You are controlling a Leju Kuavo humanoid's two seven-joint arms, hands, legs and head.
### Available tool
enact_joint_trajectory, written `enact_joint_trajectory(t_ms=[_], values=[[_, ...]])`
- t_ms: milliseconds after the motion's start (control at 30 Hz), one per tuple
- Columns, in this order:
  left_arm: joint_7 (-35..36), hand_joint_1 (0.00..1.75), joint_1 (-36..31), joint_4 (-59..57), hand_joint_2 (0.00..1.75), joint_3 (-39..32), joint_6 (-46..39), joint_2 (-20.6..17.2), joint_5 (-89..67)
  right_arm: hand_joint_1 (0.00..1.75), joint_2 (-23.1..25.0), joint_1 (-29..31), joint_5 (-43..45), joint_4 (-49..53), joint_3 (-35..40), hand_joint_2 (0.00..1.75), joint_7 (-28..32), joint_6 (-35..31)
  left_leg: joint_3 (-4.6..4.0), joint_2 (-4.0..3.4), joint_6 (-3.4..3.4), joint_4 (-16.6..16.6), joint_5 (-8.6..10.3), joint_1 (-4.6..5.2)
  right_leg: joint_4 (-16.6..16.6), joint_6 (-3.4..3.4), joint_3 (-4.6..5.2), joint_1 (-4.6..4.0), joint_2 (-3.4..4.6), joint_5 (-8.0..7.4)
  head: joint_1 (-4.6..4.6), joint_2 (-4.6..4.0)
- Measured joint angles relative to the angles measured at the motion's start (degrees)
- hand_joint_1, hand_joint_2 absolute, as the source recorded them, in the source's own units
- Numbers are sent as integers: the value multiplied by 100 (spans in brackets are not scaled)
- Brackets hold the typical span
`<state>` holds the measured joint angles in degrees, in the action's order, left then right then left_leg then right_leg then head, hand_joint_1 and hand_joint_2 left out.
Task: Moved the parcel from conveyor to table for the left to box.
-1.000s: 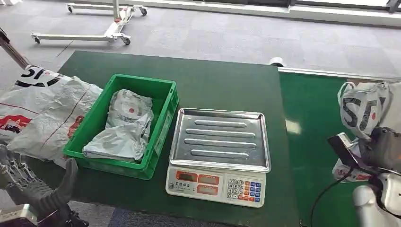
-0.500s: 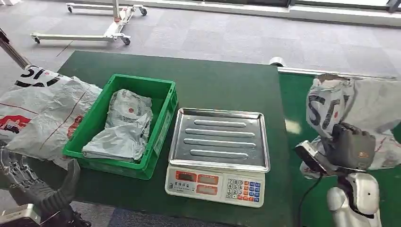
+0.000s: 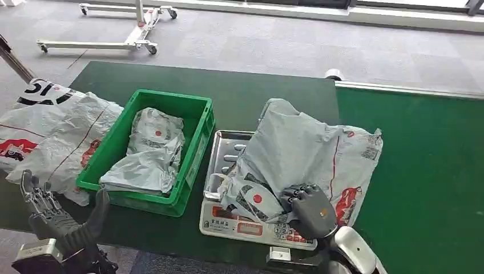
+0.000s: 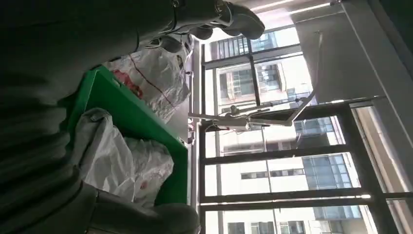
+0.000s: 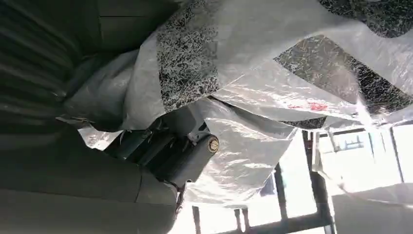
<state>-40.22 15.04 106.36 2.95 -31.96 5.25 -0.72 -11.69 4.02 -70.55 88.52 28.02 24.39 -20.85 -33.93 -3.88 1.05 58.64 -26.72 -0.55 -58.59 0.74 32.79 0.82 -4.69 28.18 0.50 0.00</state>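
Observation:
A grey plastic parcel [image 3: 302, 154] with red and black print lies draped over the metal tray of the scale [image 3: 220, 165], its far side hanging past the tray onto the green belt. My right hand [image 3: 311, 210] grips its near edge over the scale's keypad; up close the dark fingers [image 5: 165, 151] are wrapped in the crinkled parcel [image 5: 292, 87]. The green crate [image 3: 194, 148] stands left of the scale with another grey parcel [image 3: 149, 151] inside. My left hand [image 3: 54, 220] hovers open at the table's near left corner, holding nothing.
A large white sack [image 3: 48, 134] lies left of the crate. The green conveyor belt [image 3: 428, 177] runs on the right. A wheeled metal stand [image 3: 114, 28] sits on the floor beyond the dark green table [image 3: 257, 94].
My right hand has swung left from the conveyor, carrying the parcel over onto the scale tray. My left hand has shifted slightly.

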Motion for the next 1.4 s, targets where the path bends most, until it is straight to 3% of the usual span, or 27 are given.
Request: enact_joint_trajectory(t_ms=[267, 467, 533, 667, 800, 933, 1000, 1033, 1200, 1400], values=[[-2, 0, 78, -5, 175, -2, 125, -4, -4, 175, -31, 297, 85, -2, 319, 175, -359, 179, 5, -3, 4, 0, 3, -1, 0, -3, -1, -1, 5, -2, 2, 0], [-2, 0, 207, 17, 175, 0, 146, -2, -81, 175, -74, 359, -1402, -18, 312, 175, -1332, -1092, -4, -3, 6, 0, -1, 0, 0, -2, 2, -1, 6, -1, 2, 0], [-2, 0, 176, -46, 175, 46, 88, -4, -164, 175, -57, 667, -1426, -157, 282, 175, -1565, -1359, -4, -9, 6, 0, 0, 1, 0, -3, 7, 0, 10, -4, 4, 0], [-2, 0, -64, -226, 175, 298, -77, -31, -203, 175, 70, 1686, -802, -733, 236, 175, -1221, -1130, -4, -14, 1, 0, 25, 0, 0, -3, 13, -1, 19, -29, 0, 0], [-2, 0, -226, -330, 175, 420, -94, -63, -149, 175, 265, 2288, -415, -1183, 236, 175, -883, -800, -3, -11, 3, 0, 35, -1, -2, -4, 10, -3, 16, -36, 0, 0], [-2, 0, -301, -411, 175, 442, -65, -76, -140, 175, 457, 2477, -356, -1500, 242, 175, -793, -717, -5, -11, 3, 0, 34, -1, -2, -4, 12, -3, 15, -35, 0, 0], [-2, 0, -349, -451, 175, 444, -44, -81, -162, 166, 549, 2522, -205, -1640, 293, 175, -695, -654, -7, -11, 4, 0, 33, 0, -2, -4, 14, -3, 15, -34, 0, 0], [-2, 0, -382, -479, 175, 448, -31, -83, -179, 127, 608, 2528, -105, -1714, 339, 175, -607, -592, -7, -11, 5, 0, 32, -1, -2, -4, 15, -3, 15, -34, 2, 0], [-2, 0, -571, -627, 175, 450, 79, -83, -188, 127, 811, 2514, 891, -2000, 577, 175, 168, 495, -10, -10, 5, 0, 31, 0, -2, -4, 19, -3, 14, -33, 2, 0], [-2, 0, -641, -733, 175, 450, 114, -83, -188, 127, 874, 2505, 1038, -2138, 682, 175, 251, 664, -11, -10, 5, 0, 32, 0, -2, -4, 19, -2, 15, -33, 2, 0]])
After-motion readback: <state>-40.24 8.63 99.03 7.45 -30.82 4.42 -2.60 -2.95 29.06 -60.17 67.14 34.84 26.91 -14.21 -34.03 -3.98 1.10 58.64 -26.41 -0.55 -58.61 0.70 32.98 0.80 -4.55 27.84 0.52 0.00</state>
